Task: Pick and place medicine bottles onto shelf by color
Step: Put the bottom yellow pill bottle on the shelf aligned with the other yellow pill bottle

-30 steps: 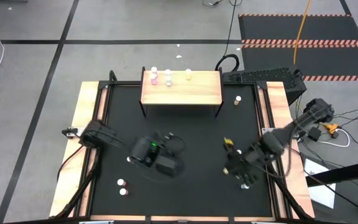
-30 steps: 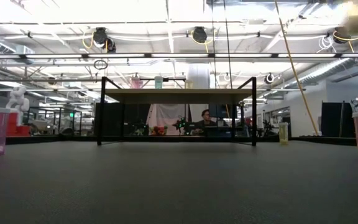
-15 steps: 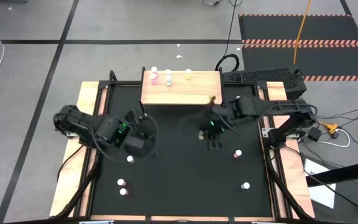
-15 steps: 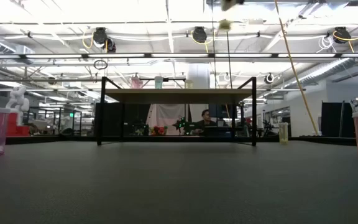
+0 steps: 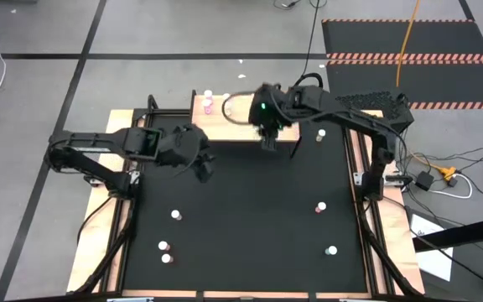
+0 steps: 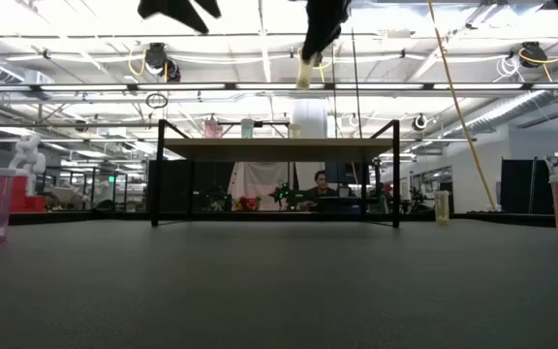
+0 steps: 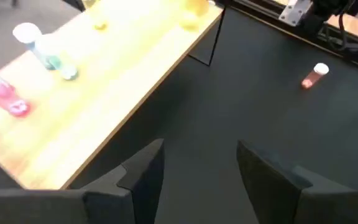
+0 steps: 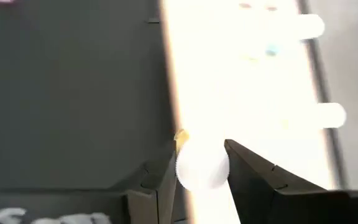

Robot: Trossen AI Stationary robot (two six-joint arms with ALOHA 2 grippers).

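Since a second ago the right arm has swung from the near right of the table up to the shelf point(image 5: 246, 124), and the right gripper point(image 5: 268, 138) now hangs over the shelf's front edge. Its jaws are closed on a yellow bottle point(image 8: 202, 165), the white cap facing the wrist camera; in the low view that bottle point(image 6: 303, 76) dangles well above the board. The left arm has moved too, from the near middle of the table toward the shelf's left front corner, where the left gripper point(image 5: 201, 166) hovers over bare mat with its jaws standing apart and nothing between them.

On the shelf, the left wrist view shows pink and pale blue bottles standing near one end, with a yellow one farther along. Several bottles remain on the table: two point(image 5: 164, 252) at the near left, one white-capped one point(image 5: 175, 215) a little beyond them, a pinkish bottle point(image 5: 320, 206) at mid right, one point(image 5: 331, 250) at near right and one point(image 5: 320, 134) just right of the shelf.

The shift suggests the carry is nearly done: the yellow bottle looks ready to be lowered beside the other yellow one, though its exact spot over the board is hard to judge.
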